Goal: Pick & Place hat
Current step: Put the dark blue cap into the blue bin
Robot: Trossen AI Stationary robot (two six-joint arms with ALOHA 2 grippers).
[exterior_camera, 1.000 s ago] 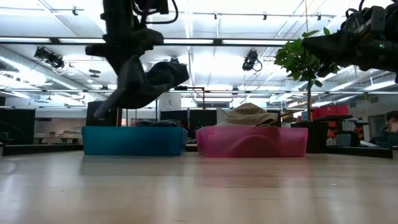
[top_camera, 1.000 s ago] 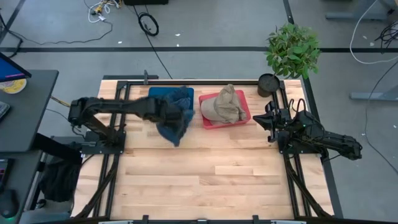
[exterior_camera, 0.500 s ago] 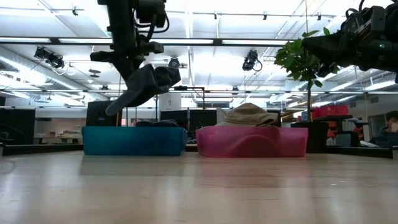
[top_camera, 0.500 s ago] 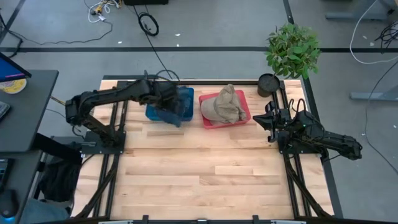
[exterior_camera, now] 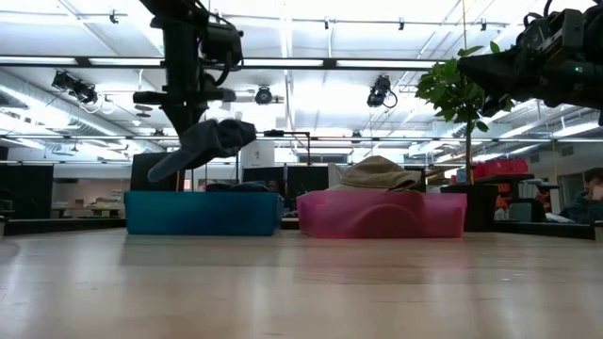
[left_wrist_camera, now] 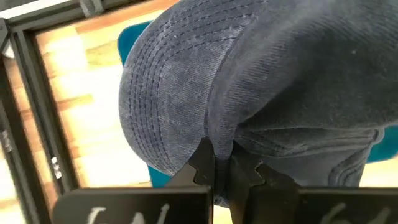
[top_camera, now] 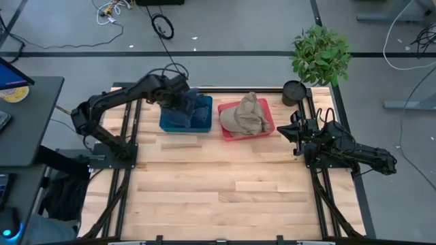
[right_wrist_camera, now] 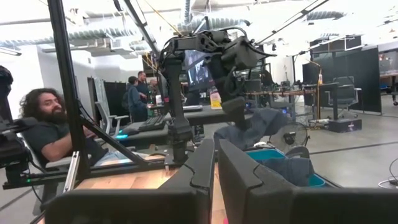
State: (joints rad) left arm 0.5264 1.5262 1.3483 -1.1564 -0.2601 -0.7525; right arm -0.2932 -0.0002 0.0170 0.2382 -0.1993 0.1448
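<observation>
**Left arm held a dark blue cap over the blue bin**

A pale wooden slatted table [top_camera: 225, 184] was seen from above, with a dark robot arm at each side. The left gripper [top_camera: 178, 97] reached across the far left part of the table and hung over a teal-blue rectangular plastic bin [top_camera: 185, 113]. Its fingers [left_wrist_camera: 202, 163] were clamped tight on a dark blue denim baseball cap [left_wrist_camera: 261, 93], pinching a fold of the fabric (the wrist camera showed the stitched brim bulging just past the fingertips). In the table-level view the cap [exterior_camera: 203, 143] dangled in the air above the bin [exterior_camera: 203, 212], clear of its rim, with more dark cloth showing just over the bin's edge.

Just beside the blue bin, to its right, stood a red-pink rectangular plastic tray [top_camera: 235, 132] holding a crumpled tan fabric hat [top_camera: 246, 116], which rose above the tray's walls.

The right gripper [top_camera: 294, 133] waited at the table's right edge, well apart from both containers, its two dark fingers [right_wrist_camera: 233, 167] pressed together with nothing between them. A green leafy potted plant in a black pot [top_camera: 319, 56] stood at the far right corner. A seated person [right_wrist_camera: 46, 134] was visible in the room beyond.
</observation>
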